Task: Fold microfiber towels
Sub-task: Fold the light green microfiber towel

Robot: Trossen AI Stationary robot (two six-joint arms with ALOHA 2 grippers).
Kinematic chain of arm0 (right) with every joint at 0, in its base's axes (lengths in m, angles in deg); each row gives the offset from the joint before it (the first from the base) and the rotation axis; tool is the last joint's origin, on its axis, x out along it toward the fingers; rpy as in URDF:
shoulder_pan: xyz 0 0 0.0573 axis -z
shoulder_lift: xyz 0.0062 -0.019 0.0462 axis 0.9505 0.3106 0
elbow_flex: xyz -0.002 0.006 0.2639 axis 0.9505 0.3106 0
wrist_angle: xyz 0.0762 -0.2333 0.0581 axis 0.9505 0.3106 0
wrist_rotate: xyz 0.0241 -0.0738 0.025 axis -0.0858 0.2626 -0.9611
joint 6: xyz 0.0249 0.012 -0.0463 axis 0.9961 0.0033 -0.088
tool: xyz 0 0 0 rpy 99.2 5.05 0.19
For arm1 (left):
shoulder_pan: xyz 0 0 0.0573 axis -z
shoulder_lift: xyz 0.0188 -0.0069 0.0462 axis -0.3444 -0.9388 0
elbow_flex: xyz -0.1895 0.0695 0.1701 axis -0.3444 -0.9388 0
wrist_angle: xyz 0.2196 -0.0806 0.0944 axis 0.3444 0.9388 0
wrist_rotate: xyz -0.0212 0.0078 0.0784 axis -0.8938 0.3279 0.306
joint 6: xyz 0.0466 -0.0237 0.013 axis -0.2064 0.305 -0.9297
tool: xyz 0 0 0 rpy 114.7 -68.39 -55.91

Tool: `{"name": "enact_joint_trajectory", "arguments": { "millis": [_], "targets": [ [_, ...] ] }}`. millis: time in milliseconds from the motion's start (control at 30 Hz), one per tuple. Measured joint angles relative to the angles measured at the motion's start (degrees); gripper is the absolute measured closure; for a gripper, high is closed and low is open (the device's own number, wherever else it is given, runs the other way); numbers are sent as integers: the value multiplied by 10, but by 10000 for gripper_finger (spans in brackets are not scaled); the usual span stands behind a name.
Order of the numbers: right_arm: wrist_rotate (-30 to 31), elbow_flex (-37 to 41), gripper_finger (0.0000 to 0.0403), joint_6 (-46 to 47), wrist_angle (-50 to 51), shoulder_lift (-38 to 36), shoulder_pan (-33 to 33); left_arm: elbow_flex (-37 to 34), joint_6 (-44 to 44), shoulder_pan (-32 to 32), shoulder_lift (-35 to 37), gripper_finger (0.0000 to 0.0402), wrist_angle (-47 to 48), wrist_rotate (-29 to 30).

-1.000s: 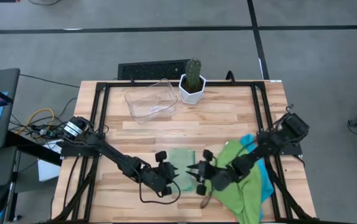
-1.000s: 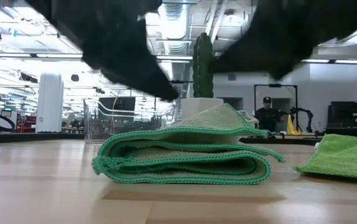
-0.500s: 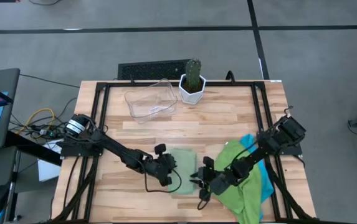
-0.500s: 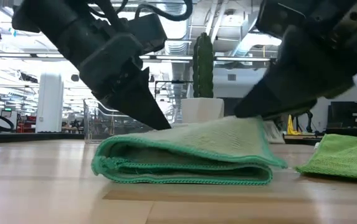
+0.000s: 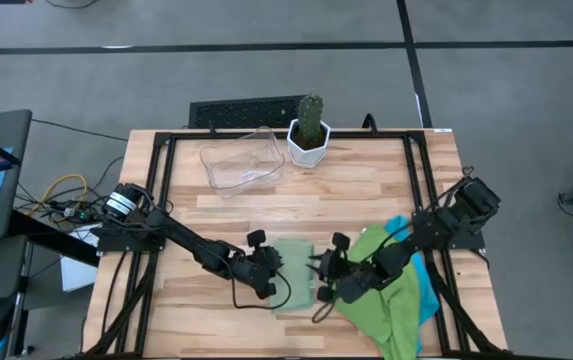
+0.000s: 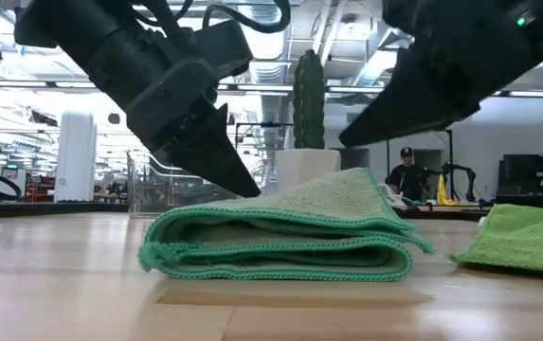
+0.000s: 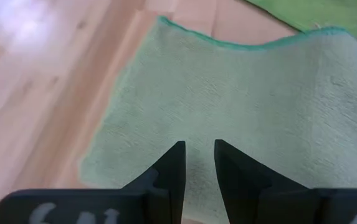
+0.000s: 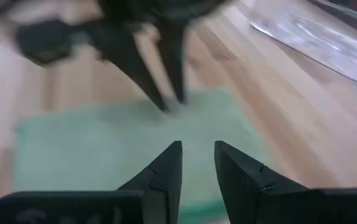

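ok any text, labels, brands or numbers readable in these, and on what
None can be read.
Left gripper: pale marks on its base at the edge of the left wrist view, cut off and unreadable.
Pale green towel, bright green towel, tray, cactus pot: no label or print visible.
Room behind the table in the low view: any signs are too small to read.

Where we are finding things on the table

We are seeing the folded towel (image 5: 294,274) lying near the front edge, with the left gripper (image 5: 275,268) at its left side and the right gripper (image 5: 318,274) at its right; a towel pile (image 5: 391,300) is lying further right, while the tray (image 5: 240,160) and potted cactus (image 5: 310,128) are standing behind.
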Motion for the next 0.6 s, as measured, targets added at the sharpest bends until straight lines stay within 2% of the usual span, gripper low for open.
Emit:
{"name": "enact_joint_trajectory", "arguments": {
  "millis": [133,267,467,600],
  "targets": [
    [-11,0,284,29,72,-11,30,0,-20,-7,2,324,-29,17],
    [-17,0,284,15,60,3,43,0,-32,-13,0,324,-72,-30],
    [-25,0,284,-10,5,74,65,0,-29,-5,-1,324,-100,-44],
    [-56,0,284,-13,-6,102,91,0,-30,13,-1,324,-113,-58]
  ]
}}
